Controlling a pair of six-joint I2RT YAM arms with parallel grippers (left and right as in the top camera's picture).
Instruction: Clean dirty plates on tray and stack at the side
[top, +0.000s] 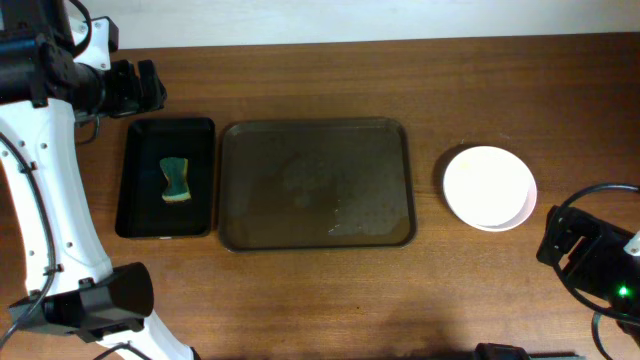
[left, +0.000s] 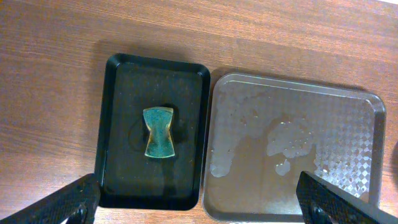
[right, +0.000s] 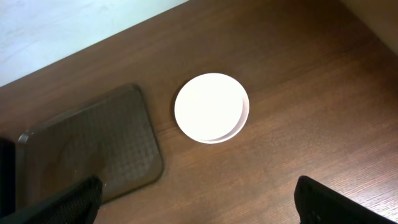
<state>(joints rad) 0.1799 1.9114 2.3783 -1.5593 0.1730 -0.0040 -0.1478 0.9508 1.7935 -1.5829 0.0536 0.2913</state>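
Our left pincer (left: 199, 202) and right pincer (right: 199, 202) both gape wide with nothing held, and since the plates (top: 489, 187) sit stacked on the table beside the wet, bare tray (top: 316, 183), the sponge (top: 176, 180) lying in the black tray (top: 140, 200), we judge the job finished.

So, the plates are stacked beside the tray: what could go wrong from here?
The plates sit slightly offset, with a lower rim peeking out, so a nudge might shift the stack. Water pooled on the tray could spill if it gets moved.
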